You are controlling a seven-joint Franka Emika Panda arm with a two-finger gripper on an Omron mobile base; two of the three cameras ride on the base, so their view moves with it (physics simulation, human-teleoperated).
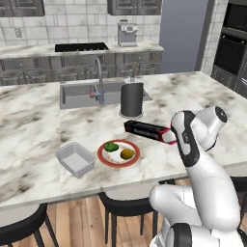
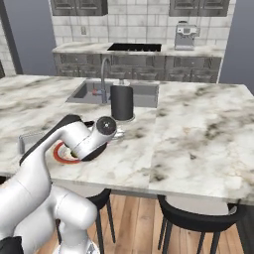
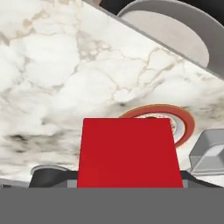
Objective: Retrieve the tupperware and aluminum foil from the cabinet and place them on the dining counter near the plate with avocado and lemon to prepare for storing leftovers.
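- The aluminum foil (image 1: pixel 144 130), a long black box with red ends, is seen held above the dining counter (image 1: pixel 34 125), its near red end (image 3: pixel 130 153) seated between the fingers of the gripper (image 1: pixel 170 136).
- The gripper is clamped on that end of the box; in the hand view, the red face is flanked low down by the two dark fingertips (image 3: pixel 46 177).
- In the left base view, the box is shown roughly level, stretched from the gripper toward the left, just behind the plate (image 1: pixel 119 153) and in front of a dark cylindrical canister (image 1: pixel 131 100).
- Whether the far end of the box is touching the marble cannot be told.
- The red-rimmed plate is pictured on the marble top near the counter's front edge, with the avocado (image 1: pixel 111 146) and the lemon (image 1: pixel 127 154) lying side by side on its white centre.
- The tupperware (image 1: pixel 75 159), a shallow translucent container without a lid, is set on the counter just to the left of the plate, close beside it but apart.
- Behind these, the inset sink (image 1: pixel 77 94) and its curved faucet (image 1: pixel 100 77) are visible, the canister standing at the sink's right corner.
- A coffee machine (image 1: pixel 127 34) is seen on the rear counter against the tiled wall.
- Black stools (image 2: pixel 198 218) are tucked under the near edge of the island.
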